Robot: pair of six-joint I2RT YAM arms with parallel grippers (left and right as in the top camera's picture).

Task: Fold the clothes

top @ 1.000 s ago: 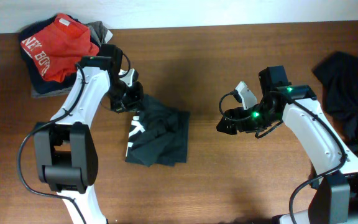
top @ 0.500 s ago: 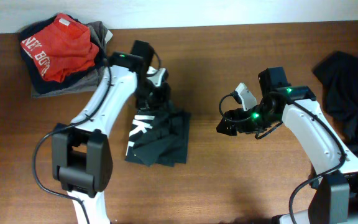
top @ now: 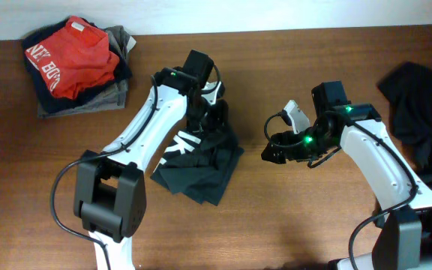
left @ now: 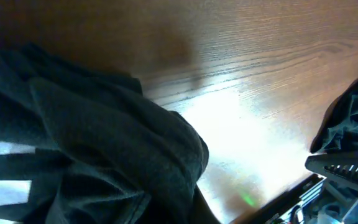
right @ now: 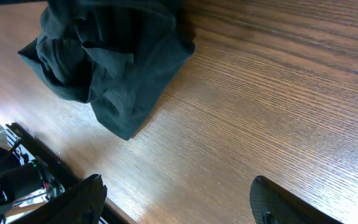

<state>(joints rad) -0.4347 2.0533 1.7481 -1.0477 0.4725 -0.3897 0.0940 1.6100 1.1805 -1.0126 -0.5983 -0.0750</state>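
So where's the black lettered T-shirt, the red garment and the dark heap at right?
Black fabric T-shirt with white letters (top: 210, 163): overhead view, dark crumpled middle.
Red fabric garment (top: 72, 58): overhead view, its middle.
Dark fabric heap (top: 420, 105): overhead view, its middle.

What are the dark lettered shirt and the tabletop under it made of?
Charcoal-black T-shirt with white block letters: soft matte knit, likely cotton; it bunches in limp folds. Brown tabletop: glossy wood or wood-look laminate; grain lines, glare.
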